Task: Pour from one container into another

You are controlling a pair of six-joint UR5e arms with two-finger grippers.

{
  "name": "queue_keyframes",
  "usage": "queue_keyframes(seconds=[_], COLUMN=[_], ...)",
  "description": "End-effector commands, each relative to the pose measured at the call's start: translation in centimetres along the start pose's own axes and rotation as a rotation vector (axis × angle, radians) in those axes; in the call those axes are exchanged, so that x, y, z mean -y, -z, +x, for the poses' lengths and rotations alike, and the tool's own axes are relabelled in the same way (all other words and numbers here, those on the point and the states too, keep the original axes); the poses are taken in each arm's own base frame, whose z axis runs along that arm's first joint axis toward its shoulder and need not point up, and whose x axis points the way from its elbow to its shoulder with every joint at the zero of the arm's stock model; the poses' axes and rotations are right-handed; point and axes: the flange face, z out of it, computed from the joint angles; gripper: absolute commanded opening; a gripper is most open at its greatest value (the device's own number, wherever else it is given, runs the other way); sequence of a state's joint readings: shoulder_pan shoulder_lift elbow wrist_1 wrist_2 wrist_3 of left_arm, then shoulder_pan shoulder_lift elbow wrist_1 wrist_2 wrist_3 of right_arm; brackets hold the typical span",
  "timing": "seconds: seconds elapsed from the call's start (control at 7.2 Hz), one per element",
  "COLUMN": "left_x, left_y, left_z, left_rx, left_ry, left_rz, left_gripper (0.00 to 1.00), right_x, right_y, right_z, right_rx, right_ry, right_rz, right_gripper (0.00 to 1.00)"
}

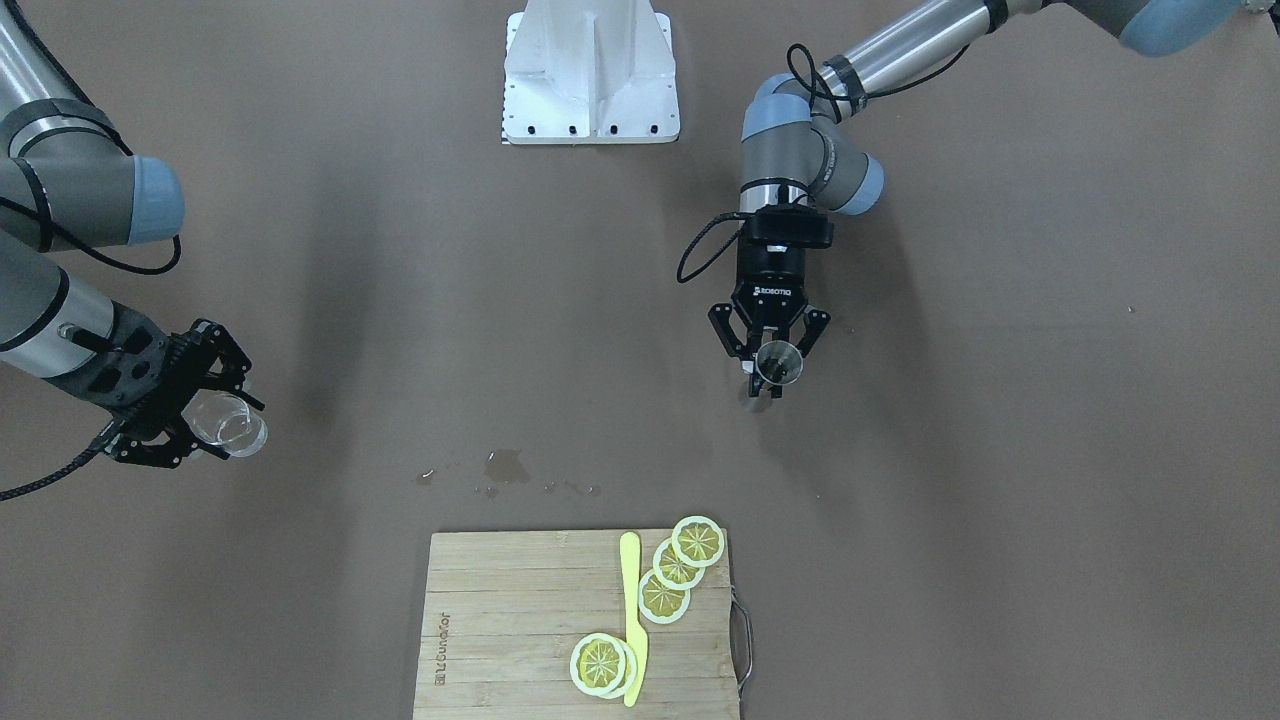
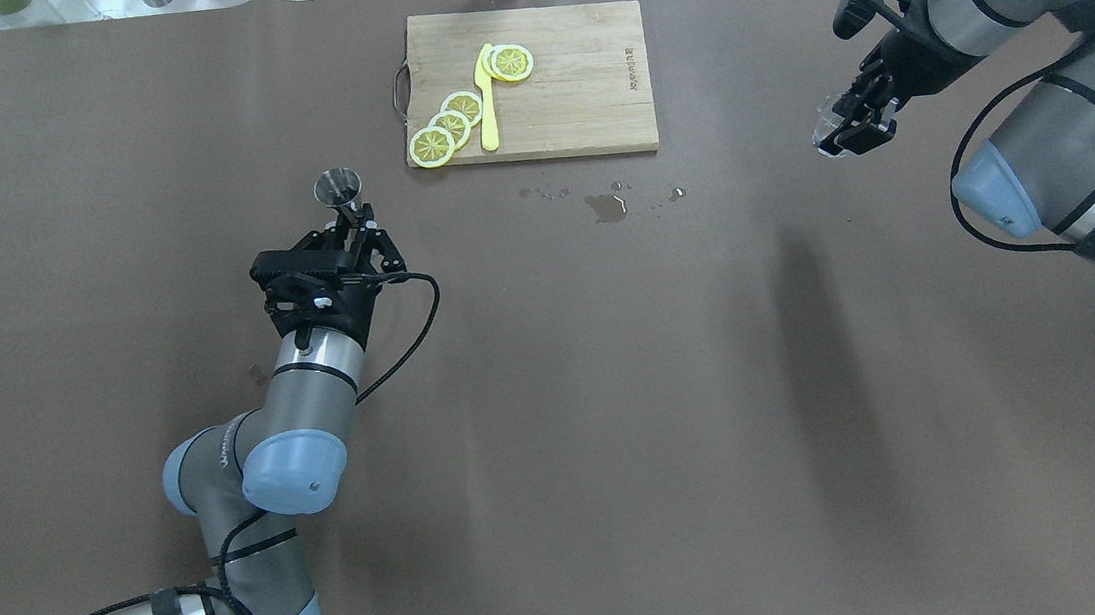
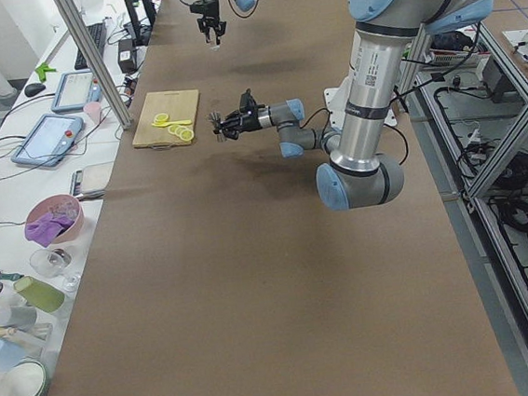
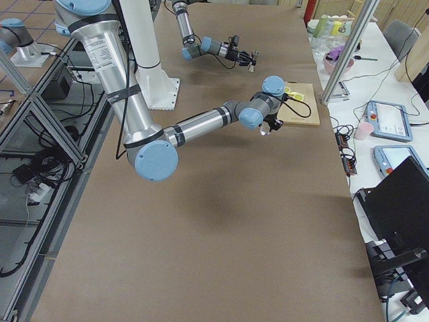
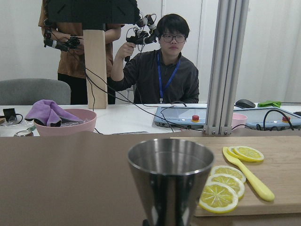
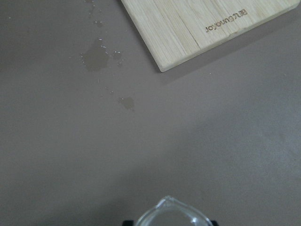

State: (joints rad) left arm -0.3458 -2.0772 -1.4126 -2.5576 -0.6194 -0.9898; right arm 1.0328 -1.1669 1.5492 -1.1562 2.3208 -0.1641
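Note:
My left gripper [image 2: 354,224] is shut on the waist of the metal jigger [image 2: 339,187], which it holds upright above the table's left half. In the left wrist view the jigger [image 5: 170,181] fills the lower middle, and its inside looks dark. Far across the table, my right gripper [image 2: 853,120] is shut on the small clear glass cup [image 1: 228,422] and holds it up in the air. Only the cup's rim [image 6: 173,217] shows in the right wrist view. I cannot tell whether the cup holds liquid.
A wooden cutting board [image 2: 576,84] lies at the table's far edge with lemon slices [image 2: 450,126] and a yellow knife [image 2: 487,102] on it. A small wet puddle [image 2: 606,205] sits just in front of it. One person sits and another stands beyond the far edge.

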Motion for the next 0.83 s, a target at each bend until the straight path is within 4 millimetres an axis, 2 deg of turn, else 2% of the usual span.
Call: queue_keyframes(seconds=[0.0,0.14,0.28,0.42,0.69], left_x=[1.7,2.6,3.2,3.3,5.4], left_y=[-1.1,-2.0,-3.0,-4.0,-4.4], left_z=[4.8,7.3,9.7,11.8,15.4], left_rx=[0.019,0.028,0.041,0.055,0.080], left_ry=[-0.023,-0.030,-0.049,-0.071,-0.111], left_rz=[-0.010,-0.014,-0.019,-0.024,-0.035], left_gripper=[0.00,0.00,0.00,0.00,0.00], right_x=[1.7,3.6,5.5,7.5,9.2], right_y=[0.4,1.4,1.6,1.7,4.8], right_z=[-1.1,-2.0,-3.8,-4.7,-7.4], right_rx=[0.000,0.005,0.015,0.003,-0.016], right_ry=[0.020,0.009,0.014,0.030,0.054], right_rz=[0.010,-0.004,-0.023,-0.023,-0.037], right_gripper=[0.00,0.00,0.00,0.00,0.00])
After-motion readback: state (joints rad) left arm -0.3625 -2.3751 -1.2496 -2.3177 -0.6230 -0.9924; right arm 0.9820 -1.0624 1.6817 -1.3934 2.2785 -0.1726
